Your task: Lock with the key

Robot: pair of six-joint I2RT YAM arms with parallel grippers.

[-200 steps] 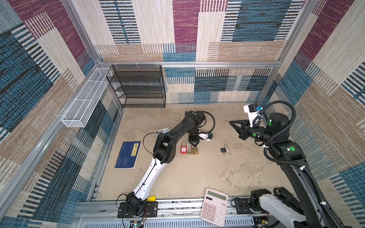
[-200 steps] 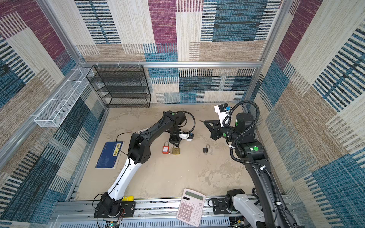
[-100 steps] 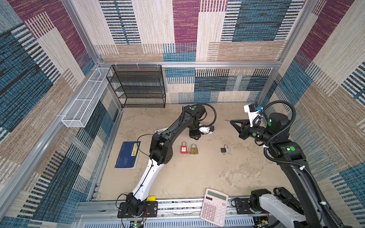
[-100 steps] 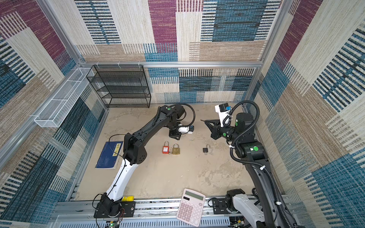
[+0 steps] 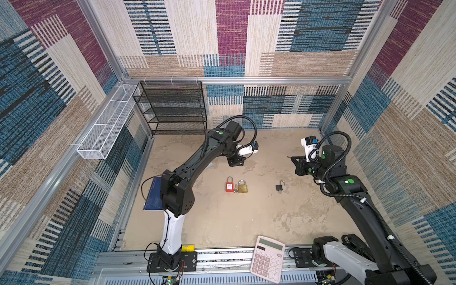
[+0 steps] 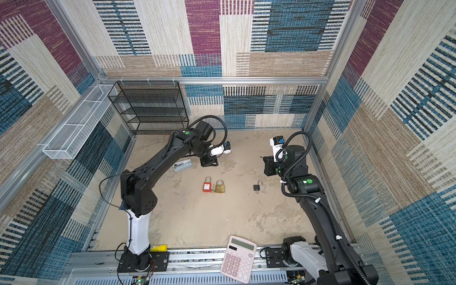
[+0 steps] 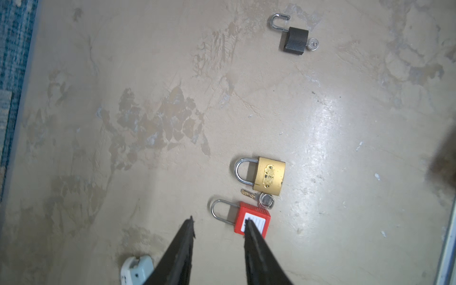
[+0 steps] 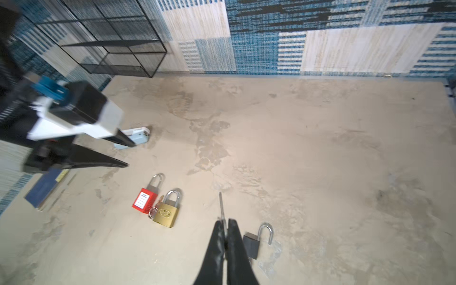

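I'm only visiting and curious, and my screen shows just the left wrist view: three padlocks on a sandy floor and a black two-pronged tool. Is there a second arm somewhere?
Observer: Yes. In both top views a right arm stands on the right side, past the black padlock, with its tool held in the air.
Visitor: Is it carrying anything?
Observer: The right wrist view shows that tool shut on a thin metal key, which sticks out past the tips.
Visitor: Is anything else lying around that I can't see?
Observer: A pink calculator rests on the front rail, nearest the camera in both top views.
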